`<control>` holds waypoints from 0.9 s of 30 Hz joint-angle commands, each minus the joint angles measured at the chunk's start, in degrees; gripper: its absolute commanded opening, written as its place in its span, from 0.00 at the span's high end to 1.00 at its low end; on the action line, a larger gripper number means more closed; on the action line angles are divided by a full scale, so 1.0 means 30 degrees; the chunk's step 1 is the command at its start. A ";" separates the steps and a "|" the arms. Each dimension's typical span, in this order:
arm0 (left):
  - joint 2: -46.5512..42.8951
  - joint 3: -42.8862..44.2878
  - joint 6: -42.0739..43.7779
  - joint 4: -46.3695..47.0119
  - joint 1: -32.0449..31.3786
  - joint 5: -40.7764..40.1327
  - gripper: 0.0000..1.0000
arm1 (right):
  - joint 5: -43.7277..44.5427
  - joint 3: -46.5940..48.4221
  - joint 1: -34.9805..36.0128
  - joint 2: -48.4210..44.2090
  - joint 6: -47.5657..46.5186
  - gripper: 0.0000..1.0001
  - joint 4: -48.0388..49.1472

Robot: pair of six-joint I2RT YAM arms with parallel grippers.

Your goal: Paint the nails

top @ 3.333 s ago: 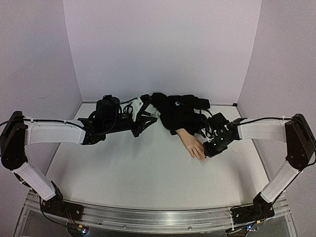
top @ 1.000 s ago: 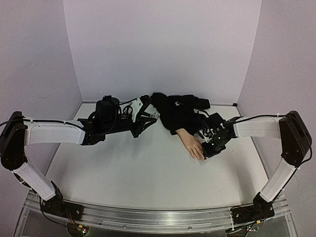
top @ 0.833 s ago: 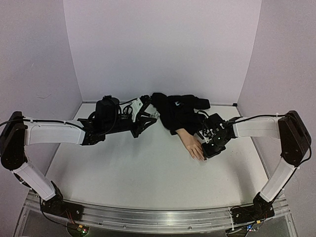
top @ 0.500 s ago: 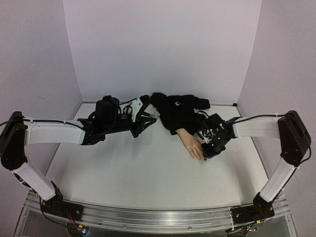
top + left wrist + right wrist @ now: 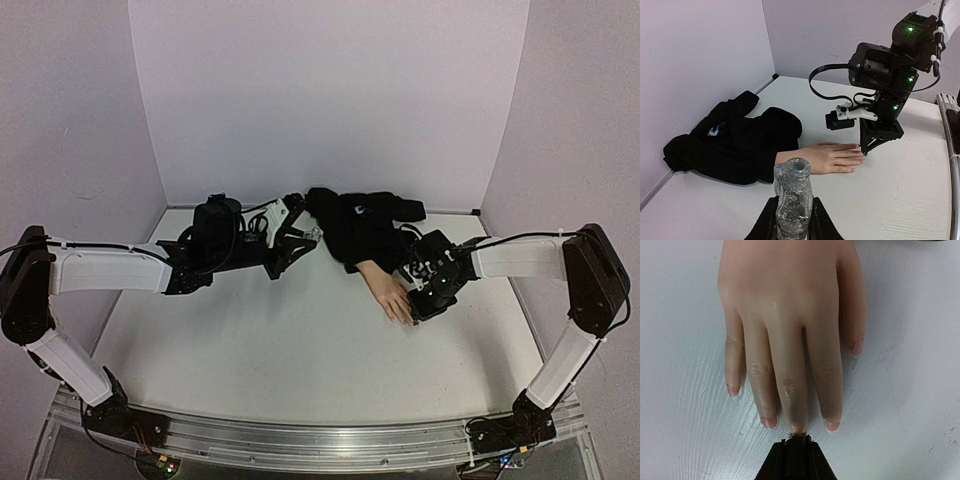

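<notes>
**Right wrist view, with top and left wrist views for context.** My right gripper (image 5: 796,460) is pinched narrow on a small dark brush (image 5: 797,435). Its bristles touch the tip of the middle finger of the peach, skin-coloured mannequin hand (image 5: 790,315).

The hand lies palm down on the white table (image 5: 280,360). Its wrist runs into a crumpled black sleeve (image 5: 740,145), and its fingers point straight at the pincer. The finger's long axis therefore lines up with the brush, and the nail sits directly ahead, at the bristle tips.

The other small pale glossy nails (image 5: 831,425) lie just beside it on either side. The thumb's nail is set further back, off to one side. The brush hides the middle nail, so I cannot tell how much of it is coated.

I judge that any stroke must run along this axis, with only small sideways shifts to reach the neighbouring nails.

The right arm is much the nearer. My left gripper (image 5: 792,222), well apart beyond the sleeve, is clamped on an upright clear glittery bottle (image 5: 792,192) with its neck open.
</notes>
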 commanded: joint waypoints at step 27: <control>-0.1090 -0.0208 0.0213 0.0614 0.0113 -0.0417 1.00 | 0.0747 0.0208 0.0147 -0.0129 0.0436 1.00 -0.0297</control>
